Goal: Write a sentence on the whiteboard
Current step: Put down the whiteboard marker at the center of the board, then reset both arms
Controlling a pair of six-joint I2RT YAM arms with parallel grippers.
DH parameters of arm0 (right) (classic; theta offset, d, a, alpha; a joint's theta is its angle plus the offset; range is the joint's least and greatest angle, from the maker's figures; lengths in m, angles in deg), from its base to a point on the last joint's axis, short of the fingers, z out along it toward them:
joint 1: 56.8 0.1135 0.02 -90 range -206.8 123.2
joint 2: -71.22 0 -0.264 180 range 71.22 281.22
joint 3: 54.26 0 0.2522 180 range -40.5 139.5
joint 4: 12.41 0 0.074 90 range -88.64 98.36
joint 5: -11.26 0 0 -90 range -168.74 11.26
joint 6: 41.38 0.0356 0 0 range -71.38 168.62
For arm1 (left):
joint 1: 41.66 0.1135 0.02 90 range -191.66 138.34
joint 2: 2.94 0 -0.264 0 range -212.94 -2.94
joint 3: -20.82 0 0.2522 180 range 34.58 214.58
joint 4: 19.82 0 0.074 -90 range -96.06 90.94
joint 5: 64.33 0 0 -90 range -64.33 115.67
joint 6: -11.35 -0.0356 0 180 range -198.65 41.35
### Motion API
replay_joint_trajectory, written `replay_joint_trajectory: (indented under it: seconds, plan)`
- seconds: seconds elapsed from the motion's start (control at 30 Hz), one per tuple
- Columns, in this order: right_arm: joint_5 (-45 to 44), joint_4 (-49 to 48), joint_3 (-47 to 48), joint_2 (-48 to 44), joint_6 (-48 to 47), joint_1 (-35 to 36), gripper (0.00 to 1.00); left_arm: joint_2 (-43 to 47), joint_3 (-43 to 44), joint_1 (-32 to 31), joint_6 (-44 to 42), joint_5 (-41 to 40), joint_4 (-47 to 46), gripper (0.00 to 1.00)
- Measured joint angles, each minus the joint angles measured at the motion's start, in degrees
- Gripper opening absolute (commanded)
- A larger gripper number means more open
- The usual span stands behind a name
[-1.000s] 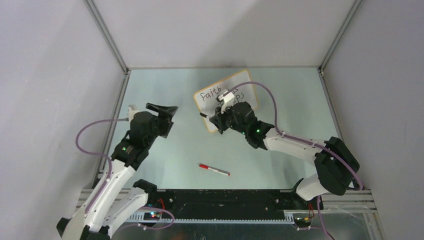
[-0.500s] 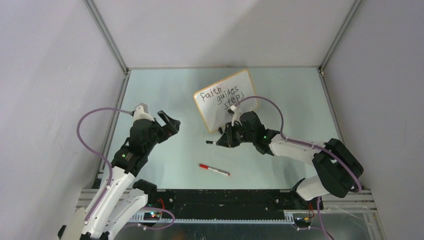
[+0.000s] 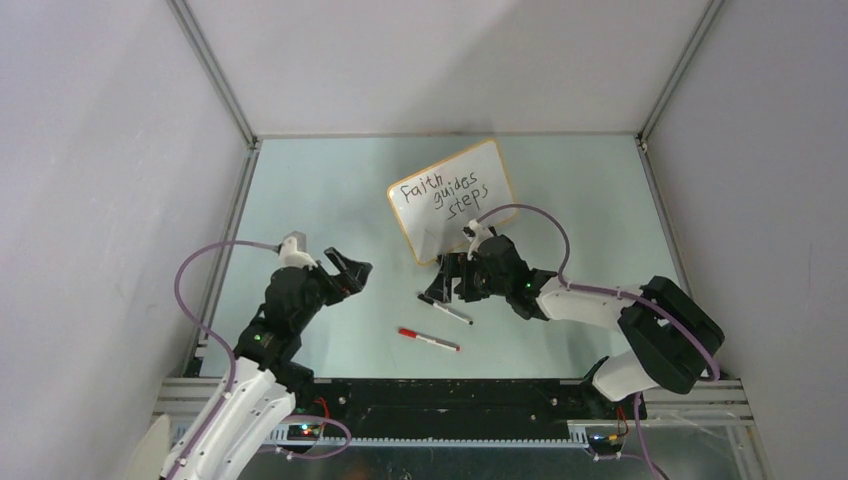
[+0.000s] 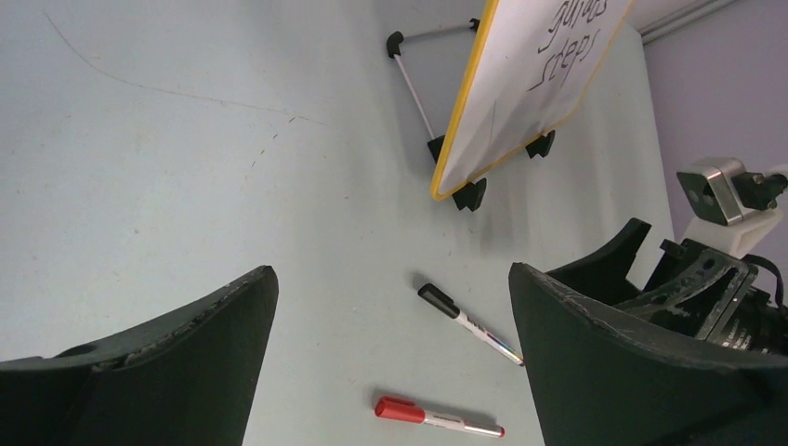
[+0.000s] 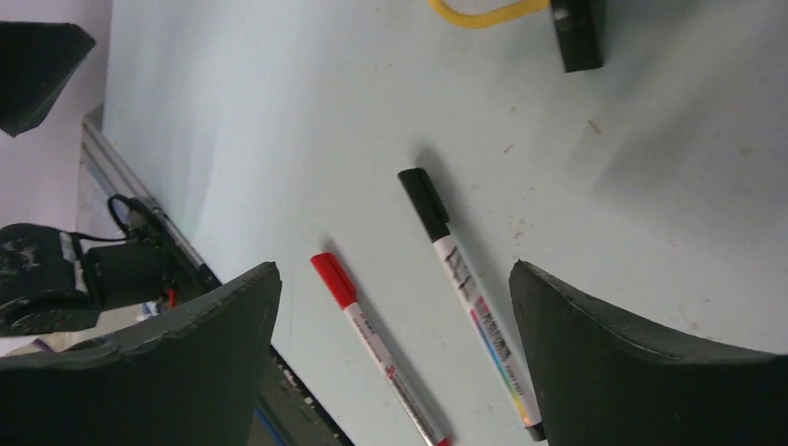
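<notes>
The right gripper [image 5: 392, 271] spreads its two black fingers [image 5: 641, 372] wide above the pale table [image 5: 269, 121], holding nothing. Between them lie a black-capped marker [image 5: 469, 302] and, nearer the table's railed edge, a red-capped marker [image 5: 376, 348], apart. Beyond them show the whiteboard [image 5: 483, 15] frame's yellow-orange corner and one black clip foot [image 5: 577, 37].

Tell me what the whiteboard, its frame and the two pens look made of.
Whiteboard: smooth white panel, likely coated; the ink sits crisp on it. Frame: thin orange-yellow edging, wood or plastic, unclear. Black-capped pen and red-capped pen: smooth white plastic barrels, printed.
</notes>
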Motion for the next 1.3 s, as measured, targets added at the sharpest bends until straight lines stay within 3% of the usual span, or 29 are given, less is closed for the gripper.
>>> replay_joint_trajectory:
  seconds: [0.23,0.43,0.6,0.73,0.83,1.0,1.1,1.23,1.3]
  plan:
    - [-7.2,7.5,-0.3,-8.0,-1.5,-1.7,0.97,7.2,-3.9,0.0,-2.9,-0.6,-1.6,0.99]
    - [-16.7,15.6,-1.7,-27.4,-4.7,-9.7,0.95,12.3,-4.8,0.0,-7.1,-6.4,-4.0,0.99]
    - [-26.8,14.7,-10.1,-42.7,-10.7,-17.3,0.92,12.5,-6.1,0.0,-12.0,-15.0,-7.8,1.00]
    - [-32.5,9.4,-18.1,-48.8,-20.3,-19.9,0.98,9.9,-7.5,0.0,-17.5,-21.6,-14.1,0.99]
    - [-32.9,4.7,-21.7,-49.2,-27.7,-22.7,0.97,4.9,-10.6,0.0,-25.0,-26.2,-24.7,0.99]
    - [-23.7,-8.5,-28.0,-44.2,-32.5,-36.9,0.91,-9.7,-18.0,1.5,-37.4,-28.6,-45.4,0.99]
    - [-19.0,-17.8,-29.7,-35.2,-32.9,-43.8,0.91,-20.6,-18.8,5.7,-40.7,-27.7,-54.4,0.95]
    - [-15.8,-29.6,-29.7,-20.4,-33.1,-44.4,0.91,-30.0,-17.5,9.5,-43.8,-26.1,-62.6,0.94]
    - [-15.7,-35.6,-29.9,-13.7,-33.7,-44.2,0.91,-33.0,-17.3,10.1,-45.3,-24.7,-67.3,0.99]
